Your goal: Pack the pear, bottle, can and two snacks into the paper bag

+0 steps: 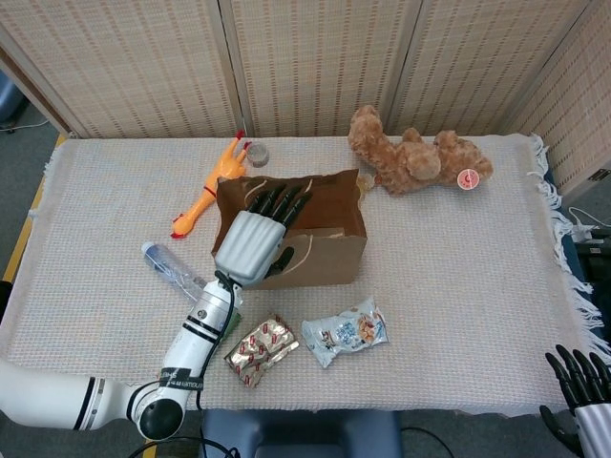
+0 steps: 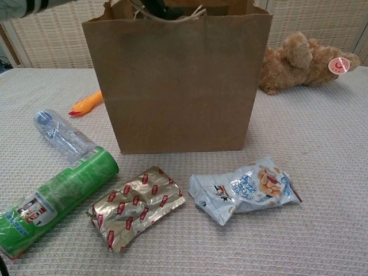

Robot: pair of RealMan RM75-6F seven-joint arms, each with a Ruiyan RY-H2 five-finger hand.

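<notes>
**Pear drop, four items left**

Wicker screens behind, woven cloth on the table (image 1: 458, 248). Head view: left hand (image 1: 256, 239) hovers over the paper bag (image 1: 325, 258), fingers apart, holding nothing; no pear visible, presumably inside. Right hand (image 1: 578, 382) idles at the table's corner, fingers apart.

Chest view: bottle (image 2: 60, 135), can (image 2: 54, 198), gold snack (image 2: 135, 204) and blue snack (image 2: 247, 188) wait in front. Next up, probably grabbing the bottle.

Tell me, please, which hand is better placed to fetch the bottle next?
The left hand, probably. It hangs over the paper bag with fingers spread and empty, and the bottle lies just to its left. The right hand sits off the table's near right corner.
</notes>
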